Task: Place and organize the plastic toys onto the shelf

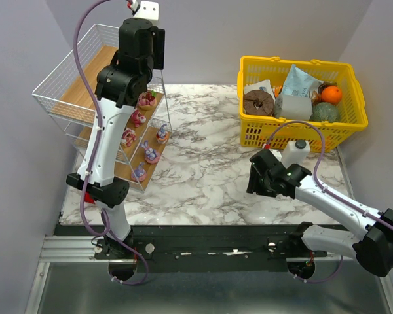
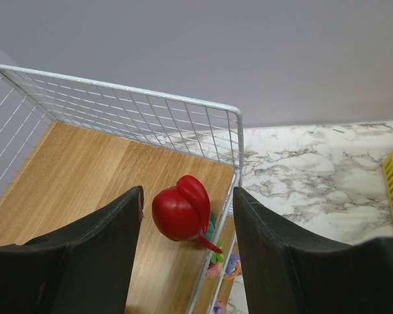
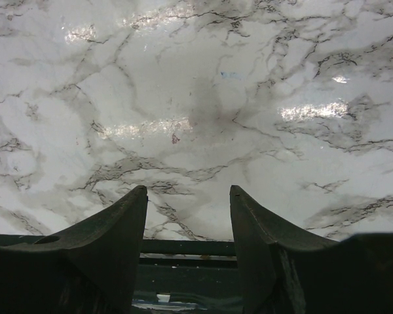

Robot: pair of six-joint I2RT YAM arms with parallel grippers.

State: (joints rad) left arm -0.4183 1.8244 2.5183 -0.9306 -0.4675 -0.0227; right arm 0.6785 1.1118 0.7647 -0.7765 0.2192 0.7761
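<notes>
Right hand [image 3: 188, 196]: fingers spread, nothing between them, over bare worktop [image 3: 196, 98] well right of shelf [image 1: 65, 91]. Bunny toys [image 1: 150, 154] line shelf's lower boards. Left hand [image 2: 188, 193] open above shelf's top board. Only its wrist view shows the red toy [image 2: 180, 212] there, by the wire corner, clear of both fingers.
</notes>
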